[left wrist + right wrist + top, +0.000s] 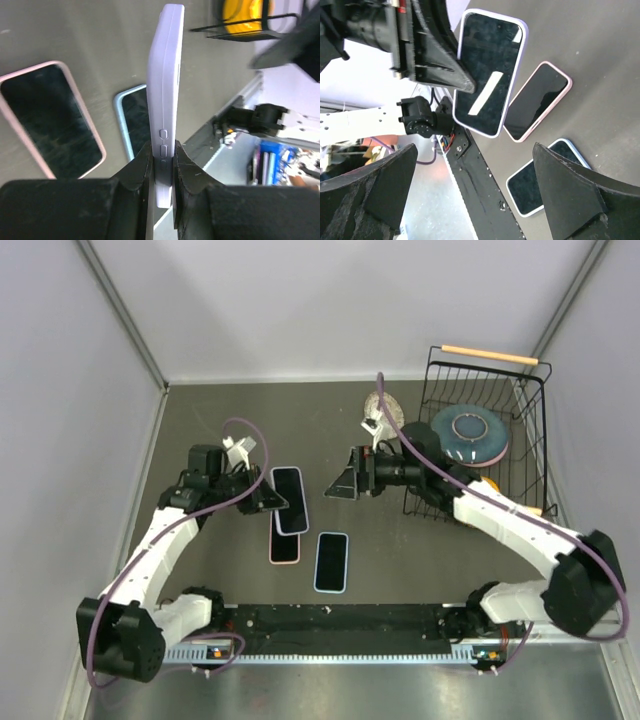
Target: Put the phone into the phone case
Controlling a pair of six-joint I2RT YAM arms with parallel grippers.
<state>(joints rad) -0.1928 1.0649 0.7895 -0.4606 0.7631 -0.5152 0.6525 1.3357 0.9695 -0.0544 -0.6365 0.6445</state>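
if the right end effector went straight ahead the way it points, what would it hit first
Most likely the purple phone, gripped above the table by the left end effector. In the right wrist view it sits ahead of the open right end effector, though the gap between them is hard to judge.

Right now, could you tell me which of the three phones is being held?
The lavender phone, clamped on edge in the left gripper; the pink-rimmed phone and blue-rimmed phone lie flat on the table.

Three phone-shaped slabs are counted: lavender slab (288, 500), pink slab (284, 545), blue slab (331, 562). One wire basket (432, 390) and one blue plate (468, 433) are seen.
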